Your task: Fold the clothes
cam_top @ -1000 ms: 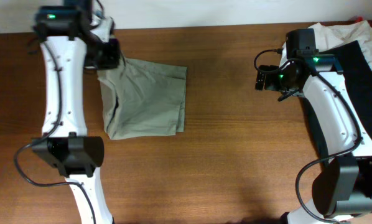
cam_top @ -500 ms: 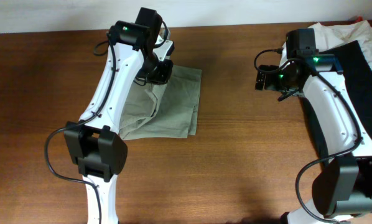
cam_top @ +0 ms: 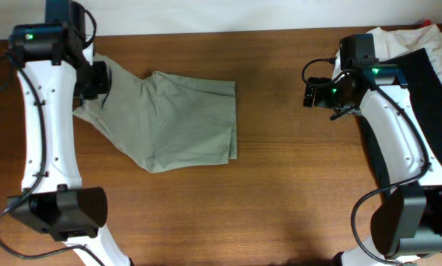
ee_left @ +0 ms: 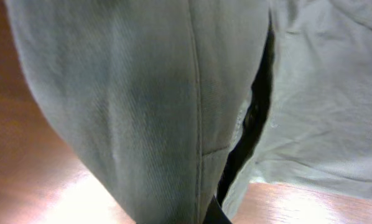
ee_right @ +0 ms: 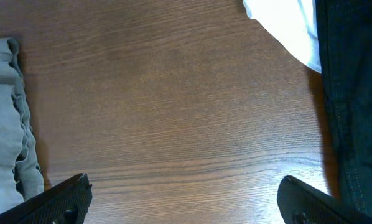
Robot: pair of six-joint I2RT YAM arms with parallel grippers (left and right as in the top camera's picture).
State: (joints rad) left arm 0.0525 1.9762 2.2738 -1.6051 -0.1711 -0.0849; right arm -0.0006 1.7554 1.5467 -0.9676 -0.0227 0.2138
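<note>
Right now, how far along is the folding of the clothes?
Done: nothing looks finished; the green garment lies partly layered and uneven. In hand: the left gripper appears to hold its left corner, pulled taut. The right gripper hangs open over the bare table. Left: neat folds on this piece, then the pile of clothes at the far right.
</note>
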